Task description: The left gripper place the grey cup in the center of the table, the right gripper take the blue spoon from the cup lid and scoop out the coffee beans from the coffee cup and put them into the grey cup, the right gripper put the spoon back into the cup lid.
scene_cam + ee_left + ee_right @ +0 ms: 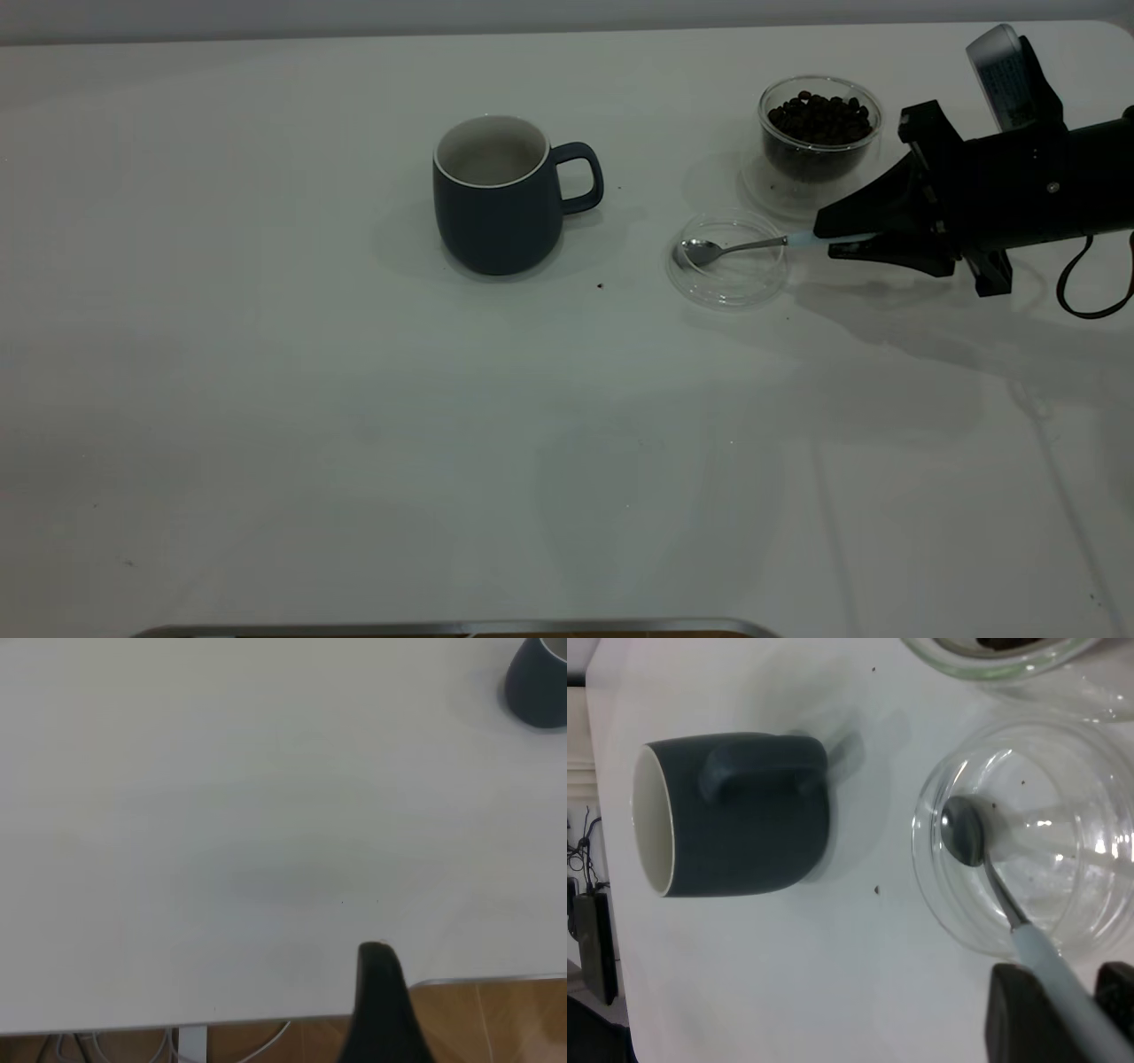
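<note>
- Nearest on the white tabletop, the clear cup lid lies flat with the blue spoon resting in it, bowl inside and handle over the rim.
- At the handle, the right pincer stands with one finger on each side of it; whether it grips, I cannot tell.
- Left of the lid, the grey cup stands upright near the middle.
- Farther back, the coffee cup holds coffee beans.
- Of the left pincer only one dark finger shows, at the tabletop edge.

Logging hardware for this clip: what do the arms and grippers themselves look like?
The right gripper is matte black with two long tapered, pointed fingers on a blocky black body. A thin black cable loops beneath it, and a pale grey labelled module sits on top. Of the left gripper only one black, round-tipped finger shows.
</note>
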Controlling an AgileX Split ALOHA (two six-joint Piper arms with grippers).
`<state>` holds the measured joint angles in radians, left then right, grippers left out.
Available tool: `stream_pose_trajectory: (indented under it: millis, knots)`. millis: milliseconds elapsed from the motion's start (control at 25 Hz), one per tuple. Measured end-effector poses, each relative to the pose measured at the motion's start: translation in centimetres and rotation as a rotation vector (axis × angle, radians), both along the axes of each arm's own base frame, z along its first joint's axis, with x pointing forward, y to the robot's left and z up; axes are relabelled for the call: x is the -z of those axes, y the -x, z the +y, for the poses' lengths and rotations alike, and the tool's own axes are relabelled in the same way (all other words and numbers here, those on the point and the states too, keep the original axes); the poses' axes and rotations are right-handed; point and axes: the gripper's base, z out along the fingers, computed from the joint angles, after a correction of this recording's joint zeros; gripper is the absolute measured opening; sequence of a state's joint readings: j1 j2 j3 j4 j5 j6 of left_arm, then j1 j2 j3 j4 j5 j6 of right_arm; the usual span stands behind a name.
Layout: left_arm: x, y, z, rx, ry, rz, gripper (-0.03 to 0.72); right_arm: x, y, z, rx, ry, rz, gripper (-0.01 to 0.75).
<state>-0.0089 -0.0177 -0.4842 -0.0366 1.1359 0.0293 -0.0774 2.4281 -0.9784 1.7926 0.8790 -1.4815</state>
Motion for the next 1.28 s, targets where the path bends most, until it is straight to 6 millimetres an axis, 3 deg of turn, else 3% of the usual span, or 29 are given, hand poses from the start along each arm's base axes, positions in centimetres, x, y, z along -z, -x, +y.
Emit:
stream_pose_trajectory:
  millis: [320, 400, 600, 800, 1000, 1160, 1280]
  knots:
    - [0.0, 0.0, 0.0, 0.001, -0.001, 0.000, 0.592, 0.0, 0.0, -0.1, 0.001, 0.003, 0.000, 0.587]
    - [0.0, 0.0, 0.0, 0.001, -0.001, 0.000, 0.592, 0.1, 0.0, -0.2, 0.011, 0.012, 0.009, 0.645]
    - [0.0, 0.0, 0.0, 0.001, -0.001, 0.000, 0.592, 0.2, 0.2, -1.5, 0.019, 0.078, 0.070, 0.671]
    - [0.0, 0.0, 0.0, 0.001, -0.001, 0.000, 0.592, -2.1, 0.2, -2.9, -0.008, 0.217, 0.129, 0.667]
    - [0.0, 0.0, 0.0, 0.001, -0.001, 0.000, 0.592, -7.7, 0.1, -3.9, -0.034, 0.347, 0.120, 0.658]
    - [0.0, 0.0, 0.0, 0.001, -0.001, 0.000, 0.592, -14.7, 0.8, -4.3, -0.037, 0.424, 0.053, 0.647]
    - [0.0, 0.0, 0.0, 0.001, -0.001, 0.000, 0.592, -20.5, 2.5, -4.2, -0.012, 0.451, -0.015, 0.638]
